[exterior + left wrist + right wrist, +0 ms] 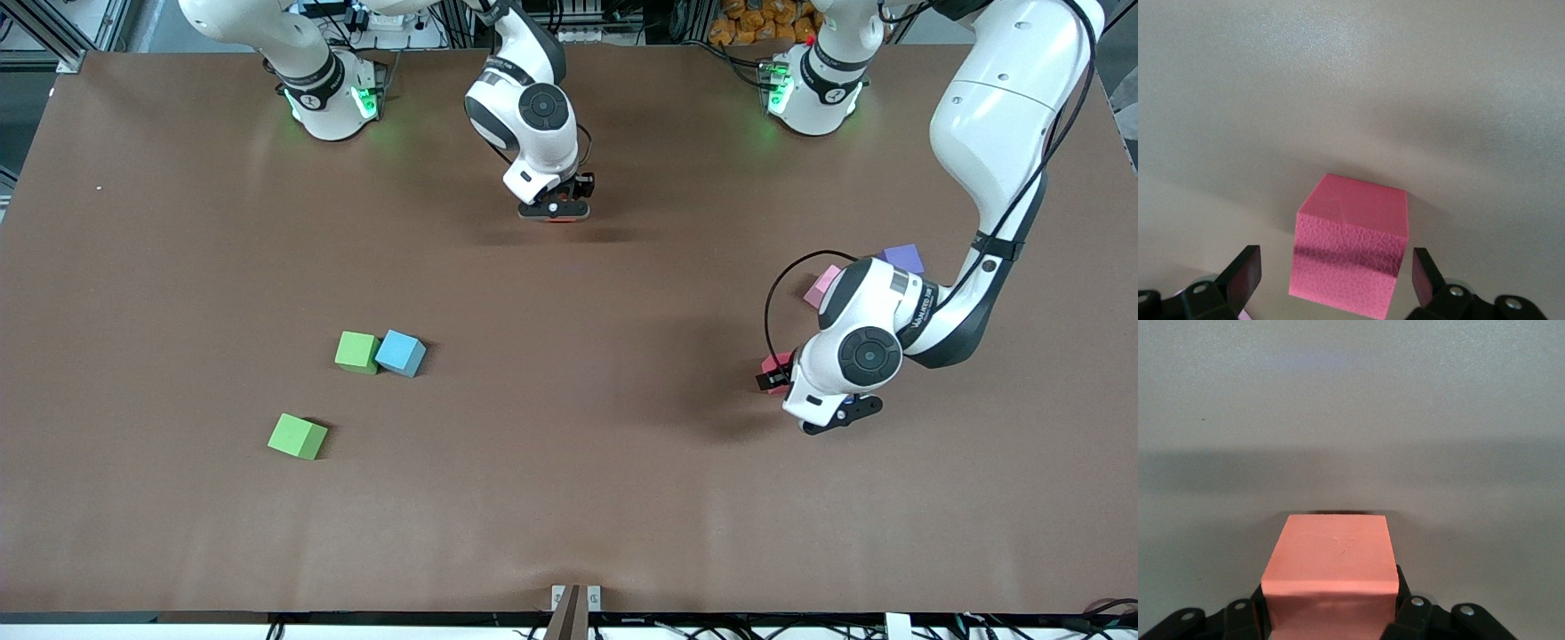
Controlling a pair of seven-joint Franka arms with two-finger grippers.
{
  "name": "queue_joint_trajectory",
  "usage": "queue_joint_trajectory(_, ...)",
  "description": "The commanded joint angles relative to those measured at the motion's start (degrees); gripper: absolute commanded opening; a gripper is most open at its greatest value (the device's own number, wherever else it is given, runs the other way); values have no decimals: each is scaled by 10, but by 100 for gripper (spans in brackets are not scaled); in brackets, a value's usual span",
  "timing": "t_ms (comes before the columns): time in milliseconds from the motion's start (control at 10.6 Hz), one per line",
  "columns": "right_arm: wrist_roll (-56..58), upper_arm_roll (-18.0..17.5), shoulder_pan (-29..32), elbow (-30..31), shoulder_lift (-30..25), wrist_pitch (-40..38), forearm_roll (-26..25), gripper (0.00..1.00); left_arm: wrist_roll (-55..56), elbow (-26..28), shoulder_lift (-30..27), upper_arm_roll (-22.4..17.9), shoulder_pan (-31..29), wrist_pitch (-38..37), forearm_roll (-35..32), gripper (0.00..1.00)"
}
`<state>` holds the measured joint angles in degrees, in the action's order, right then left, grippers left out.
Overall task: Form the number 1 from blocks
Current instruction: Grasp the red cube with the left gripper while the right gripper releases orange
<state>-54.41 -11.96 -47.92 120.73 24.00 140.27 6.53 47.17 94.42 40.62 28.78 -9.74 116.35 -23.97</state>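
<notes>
Evidently light, stiff foam: right gripper (1330, 613) pinches the orange block (1331, 567) by flat sides near the table's middle; left gripper (1331, 280), fingers spread, straddles the red block (1351, 257).

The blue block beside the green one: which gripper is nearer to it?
Right. The right gripper is at the table's middle holding an orange block; the left gripper is over the red block, farther from the blue block.

Right arm reaching down at upper centre of the front view, right gripper (554, 212) low, fingers (1401, 603) against a block's sides, left arm bent at right edge, left gripper (822, 418) spread wide
</notes>
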Motion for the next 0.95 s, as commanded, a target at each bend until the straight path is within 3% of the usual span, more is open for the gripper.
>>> queue_joint_trajectory(0,-4,-2,-3,2,0,2,7,100,1,0,5,-2,3,21,-27,100)
queue_joint_trajectory(473,-7,-2,0,4,-18,-4,7,100,-10,1,28,-2,7,41,-28,100)
queue_joint_trajectory(663,-15,-10,44,30,-95,-24,7,100,-34,1,35,-2,7,41,-28,100)
queue_joint_trajectory(757,-14,-18,78,29,-127,-51,5,100,-48,2,36,-2,6,41,-28,79)
queue_joint_trajectory(852,-12,-18,103,29,-155,-64,2,100,-67,3,34,-2,3,40,-27,1)
